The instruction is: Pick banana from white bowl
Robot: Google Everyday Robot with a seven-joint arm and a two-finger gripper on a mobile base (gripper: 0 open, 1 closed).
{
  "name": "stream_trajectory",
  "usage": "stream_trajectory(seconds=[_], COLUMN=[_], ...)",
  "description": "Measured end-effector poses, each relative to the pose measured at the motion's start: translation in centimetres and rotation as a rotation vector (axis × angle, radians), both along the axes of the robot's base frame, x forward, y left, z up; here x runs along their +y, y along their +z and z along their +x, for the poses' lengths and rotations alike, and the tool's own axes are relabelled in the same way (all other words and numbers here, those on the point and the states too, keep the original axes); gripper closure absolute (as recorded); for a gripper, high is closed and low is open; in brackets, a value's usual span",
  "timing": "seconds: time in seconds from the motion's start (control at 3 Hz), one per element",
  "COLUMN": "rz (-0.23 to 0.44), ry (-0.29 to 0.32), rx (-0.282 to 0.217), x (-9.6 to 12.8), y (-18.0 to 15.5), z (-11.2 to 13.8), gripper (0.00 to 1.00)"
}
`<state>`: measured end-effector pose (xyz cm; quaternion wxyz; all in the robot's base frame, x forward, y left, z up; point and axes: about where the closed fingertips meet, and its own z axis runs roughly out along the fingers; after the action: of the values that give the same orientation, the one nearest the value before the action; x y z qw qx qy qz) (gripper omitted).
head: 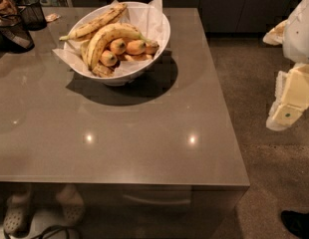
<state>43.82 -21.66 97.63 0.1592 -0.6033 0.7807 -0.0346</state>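
The gripper (286, 111) is held beyond the grey table's (144, 133) right edge, over the floor; it is spread wide open. Nothing is grasped. The banana (107, 36) is seen well apart, across the table, resting untouched in the white bowl (163, 31); approach, grasp and lift are judged outstanding.

black mesh baskets (31, 13) far left on grey table (144, 133); speckled floor (264, 153) right

No text, label, brand or number readable. Position: gripper (288, 108) hangs well right of the white bowl (125, 77), past the table (144, 148) edge; small green dot on it, unreadable.
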Motion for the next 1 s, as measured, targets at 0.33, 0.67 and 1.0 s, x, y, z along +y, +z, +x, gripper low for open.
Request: stream_trajectory(seconds=[0.33, 0.67, 1.0], rz=[0.000, -0.027, -0.061], ry=[-0.001, 0.036, 0.078], rx=[0.000, 0.007, 0.025], x=[0.9, 3.0, 5.0], y=[0.7, 1.8, 2.2], z=[1.1, 2.9, 4.6], gripper=[0.00, 0.00, 0.00])
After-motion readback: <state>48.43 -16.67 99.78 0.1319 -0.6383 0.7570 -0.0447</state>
